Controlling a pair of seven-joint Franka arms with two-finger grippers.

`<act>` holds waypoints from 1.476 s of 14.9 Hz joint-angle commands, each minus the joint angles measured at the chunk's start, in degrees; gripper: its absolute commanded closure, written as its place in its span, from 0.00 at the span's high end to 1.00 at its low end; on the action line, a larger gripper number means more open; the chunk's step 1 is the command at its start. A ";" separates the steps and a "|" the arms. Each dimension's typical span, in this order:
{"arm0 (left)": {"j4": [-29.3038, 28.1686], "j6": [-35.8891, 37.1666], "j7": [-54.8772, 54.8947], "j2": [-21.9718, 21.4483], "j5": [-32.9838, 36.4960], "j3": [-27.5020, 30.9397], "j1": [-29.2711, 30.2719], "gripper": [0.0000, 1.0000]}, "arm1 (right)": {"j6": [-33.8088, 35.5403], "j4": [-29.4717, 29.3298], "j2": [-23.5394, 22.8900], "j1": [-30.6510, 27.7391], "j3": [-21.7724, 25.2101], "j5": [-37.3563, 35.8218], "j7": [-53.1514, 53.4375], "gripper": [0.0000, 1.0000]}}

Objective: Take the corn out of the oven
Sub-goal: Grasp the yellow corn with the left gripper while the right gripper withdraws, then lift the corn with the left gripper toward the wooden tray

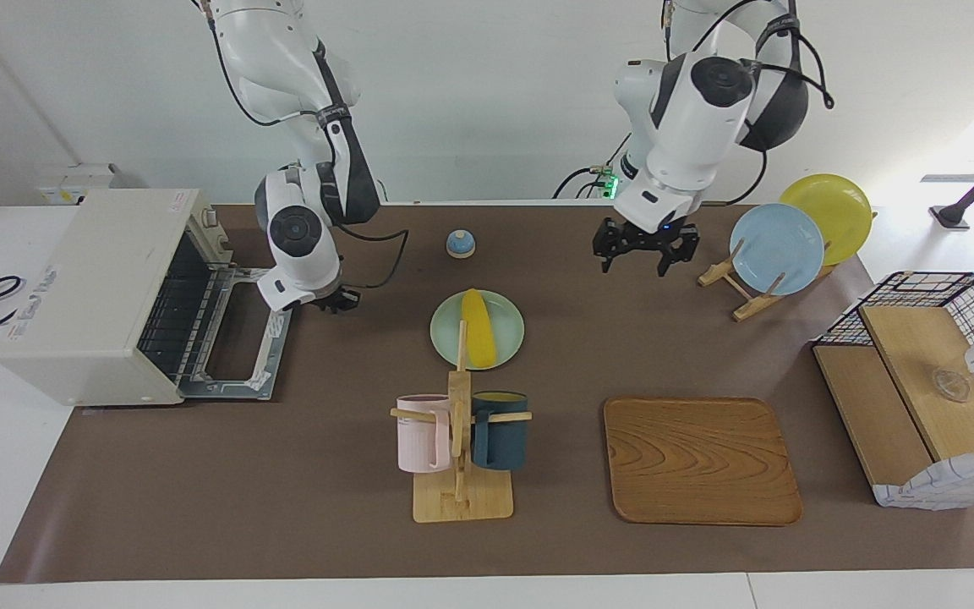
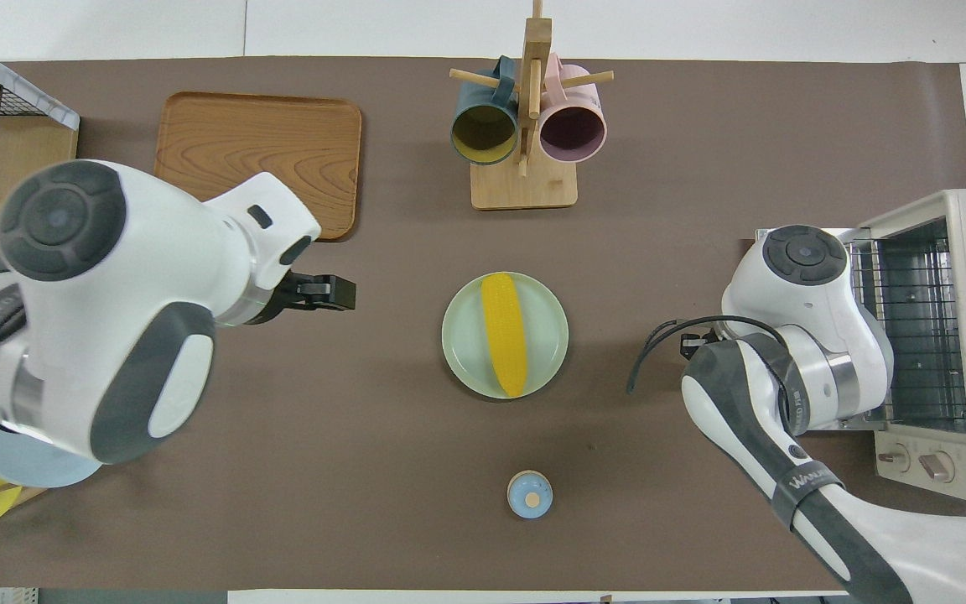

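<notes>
The yellow corn (image 1: 478,328) lies on a pale green plate (image 1: 445,340) in the middle of the table; it also shows in the overhead view (image 2: 505,334). The cream-white oven (image 1: 90,288) stands at the right arm's end of the table, its door (image 1: 242,342) folded down open and its wire rack (image 1: 178,313) bare. My right gripper (image 1: 336,299) hangs low beside the open door, between oven and plate, holding nothing I can see. My left gripper (image 1: 646,245) is open and empty above the table, toward the left arm's end.
A wooden mug tree (image 1: 459,440) with a pink and a dark blue mug stands farther from the robots than the plate. A wooden tray (image 1: 701,461) lies beside it. A small blue bell (image 1: 461,244) sits nearer the robots. A plate stand (image 1: 777,248) and a wire-and-wood rack (image 1: 927,381) stand at the left arm's end.
</notes>
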State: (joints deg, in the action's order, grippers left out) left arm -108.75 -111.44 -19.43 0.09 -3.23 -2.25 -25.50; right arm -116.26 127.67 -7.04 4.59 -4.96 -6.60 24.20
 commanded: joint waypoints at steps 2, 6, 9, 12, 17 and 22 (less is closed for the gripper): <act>-0.85 -9.39 -8.07 5.43 -0.46 1.02 -8.23 1.00 | -0.99 4.69 3.08 -5.19 -0.85 -1.93 -5.12 0.22; -0.32 -19.50 -12.04 12.55 -0.55 1.02 -12.81 1.00 | -0.20 4.87 3.17 -6.78 -0.76 -2.71 -7.59 0.22; 1.78 -26.35 -14.57 18.87 -0.55 1.11 -14.66 1.00 | 4.17 3.47 5.71 -7.13 -0.76 -7.10 -7.86 0.22; 5.74 -28.66 -14.94 23.99 -0.37 1.11 -15.45 1.00 | 12.52 -2.32 6.69 -7.31 -0.76 -9.40 -11.01 0.22; 5.04 -29.89 -14.76 25.84 0.24 1.20 -16.16 1.00 | 21.42 -10.94 6.77 -12.74 -0.67 -9.84 -22.23 0.22; 3.11 -31.65 -14.94 25.75 0.24 1.37 -17.39 0.92 | 20.72 -11.30 7.04 -16.37 -0.76 -8.96 -27.99 0.24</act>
State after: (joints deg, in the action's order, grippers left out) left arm -104.78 -141.85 -33.69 26.13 -3.27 -2.04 -41.83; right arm -92.13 116.80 2.32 -11.79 -5.22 -14.69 -3.18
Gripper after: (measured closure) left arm 0.004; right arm 0.767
